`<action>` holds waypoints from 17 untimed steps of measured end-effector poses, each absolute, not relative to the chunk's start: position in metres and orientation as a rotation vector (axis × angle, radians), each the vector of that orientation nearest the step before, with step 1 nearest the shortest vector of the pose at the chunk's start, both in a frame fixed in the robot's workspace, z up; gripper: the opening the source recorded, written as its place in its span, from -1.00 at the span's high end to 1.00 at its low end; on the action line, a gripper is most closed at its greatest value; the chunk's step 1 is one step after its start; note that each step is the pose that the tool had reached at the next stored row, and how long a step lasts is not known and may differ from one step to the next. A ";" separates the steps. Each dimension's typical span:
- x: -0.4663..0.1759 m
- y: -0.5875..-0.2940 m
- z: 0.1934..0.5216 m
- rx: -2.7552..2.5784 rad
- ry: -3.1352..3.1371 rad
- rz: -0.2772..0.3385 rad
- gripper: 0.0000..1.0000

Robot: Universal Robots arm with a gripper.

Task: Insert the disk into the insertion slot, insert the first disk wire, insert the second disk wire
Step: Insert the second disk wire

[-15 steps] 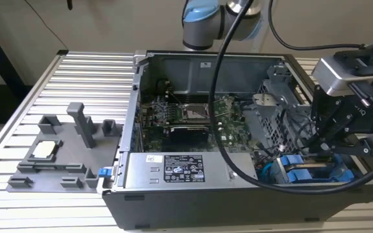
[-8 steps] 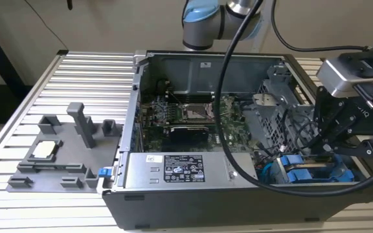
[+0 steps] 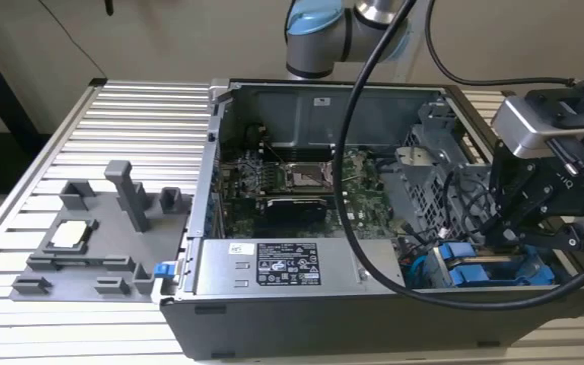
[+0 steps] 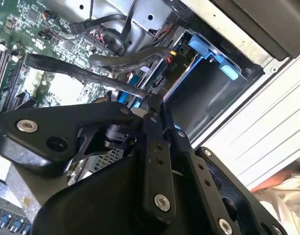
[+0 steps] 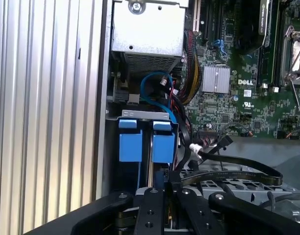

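The ribbed aluminium table [image 3: 119, 114] carries the open computer case [image 3: 322, 99], a painted sheet-metal box. All places below are given from the insertion slot [image 5: 145, 114], the perforated grey metal cage in one corner of that case.

In the slot's mouth sit two glossy blue plastic carrier ends, side by side. I take one of them to be the disk [image 5: 130, 144], already seated. Its metal body is hidden, and I cannot tell which of the two it is. So the insertion step looks done, and the work in hand seems to be a disk wire.

The gripper [image 4: 152, 105], of matte black linkages with bright screw heads, hangs directly over the slot. In the second wrist view its fingers are pinched together on the end of the flat black wire [image 4: 81, 71]. This thin, limp ribbon runs away from the slot across the green motherboard [image 5: 223, 107].

Seating it calls, I judge, for squaring the connector to the port at the disk's back (a tight spot among loose cables) and for a straight, gentle push.
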State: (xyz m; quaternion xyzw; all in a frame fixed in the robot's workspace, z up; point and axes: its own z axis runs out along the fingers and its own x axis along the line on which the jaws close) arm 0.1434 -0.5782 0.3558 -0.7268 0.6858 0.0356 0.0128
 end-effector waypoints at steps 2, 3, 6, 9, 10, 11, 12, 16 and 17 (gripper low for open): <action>0.143 -0.578 0.356 -2.265 2.137 0.111 0.68; 0.144 -0.578 0.355 -2.264 2.137 0.111 0.68; 0.144 -0.578 0.353 -2.261 2.136 0.110 0.68; 0.145 -0.578 0.351 -2.252 2.131 0.108 0.68; 0.145 -0.578 0.351 -2.249 2.130 0.108 0.68; 0.145 -0.578 0.350 -2.243 2.132 0.109 0.68; 0.145 -0.578 0.349 -2.236 2.137 0.109 0.68; 0.147 -0.578 0.347 -2.220 2.151 0.108 0.68; 0.148 -0.578 0.346 -2.217 2.153 0.108 0.68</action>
